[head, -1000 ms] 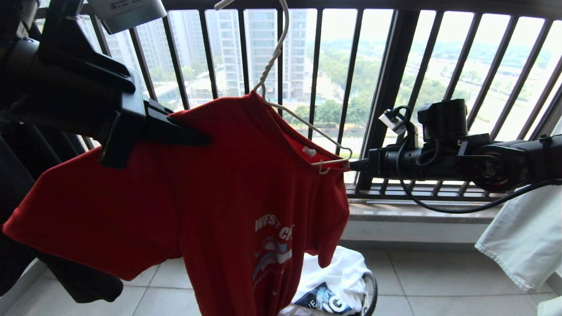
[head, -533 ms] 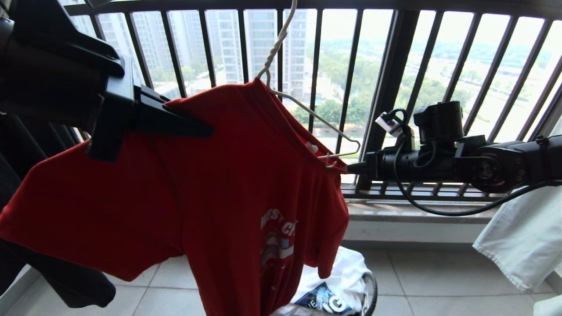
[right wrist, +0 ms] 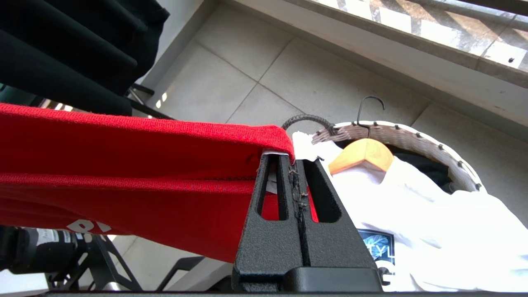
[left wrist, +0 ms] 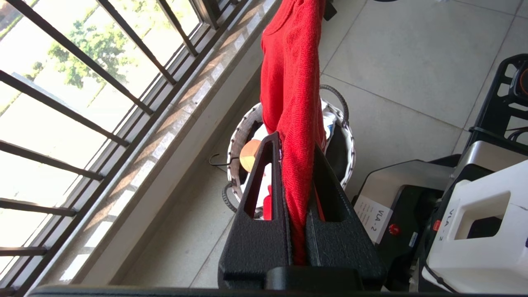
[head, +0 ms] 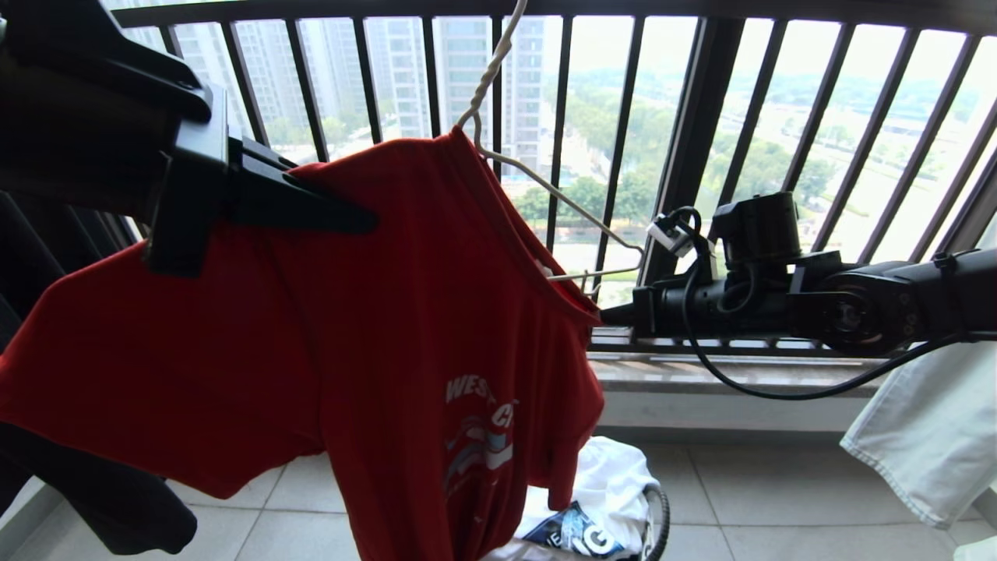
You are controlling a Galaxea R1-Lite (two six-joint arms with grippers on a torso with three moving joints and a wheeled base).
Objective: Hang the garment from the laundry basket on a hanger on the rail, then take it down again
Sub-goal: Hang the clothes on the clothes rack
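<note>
We hold the red T-shirt (head: 350, 327) w/ both arms: left gripper (left wrist: 295, 173) clamped on its shoulder, right gripper (right wrist: 295, 165) pinching the collar edge. Shirt sits half on the wire hanger (head: 545, 195), above the laundry basket (left wrist: 237, 140).

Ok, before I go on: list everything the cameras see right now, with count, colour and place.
garment: one, red, half on the hanger, held up between both grippers
hanger: one, whitish wire, neck running up out of view, one arm bare
laundry basket: one, white-and-black rim, on the floor below
white printed shirt: one, in the basket
wooden hanger: one, tan, in the basket
black clothing: left side
pale cloth: right side
railing: dark bars, behind
left gripper: shut on the garment's shoulder
right gripper: shut on its collar edge
</note>
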